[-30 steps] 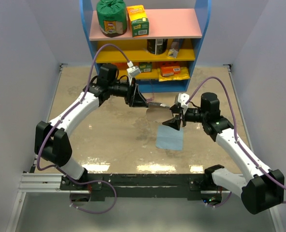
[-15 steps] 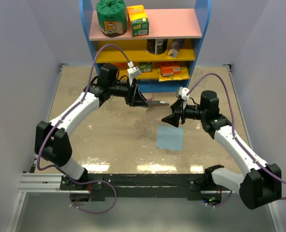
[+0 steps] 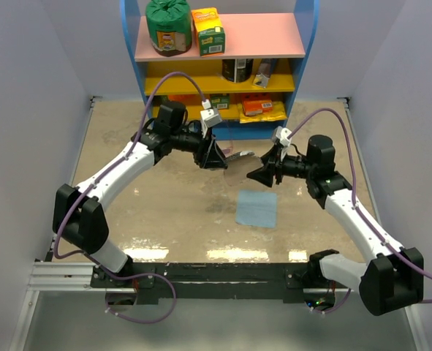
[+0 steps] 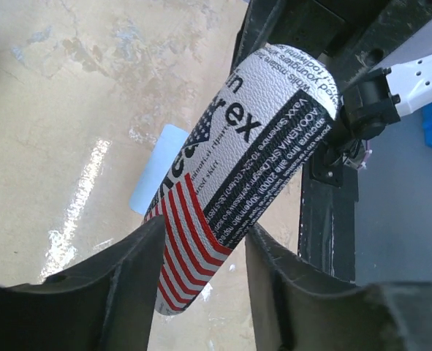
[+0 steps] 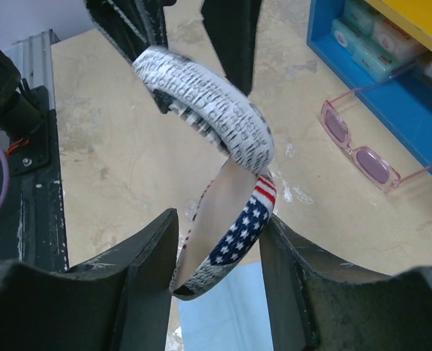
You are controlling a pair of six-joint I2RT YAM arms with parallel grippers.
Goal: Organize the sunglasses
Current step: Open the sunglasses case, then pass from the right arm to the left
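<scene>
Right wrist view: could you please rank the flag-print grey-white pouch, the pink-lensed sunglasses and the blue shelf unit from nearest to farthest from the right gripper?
1. Flag-print grey-white pouch, between the right gripper's fingers.
2. Pink-lensed sunglasses, on the table, right.
3. Blue shelf unit, beyond them.

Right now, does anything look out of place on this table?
The sunglasses lie loose on the table beside the base of the blue shelf, arms unfolded, not in the pouch. The pouch hangs in the air in both hands, its mouth gaping.
</scene>
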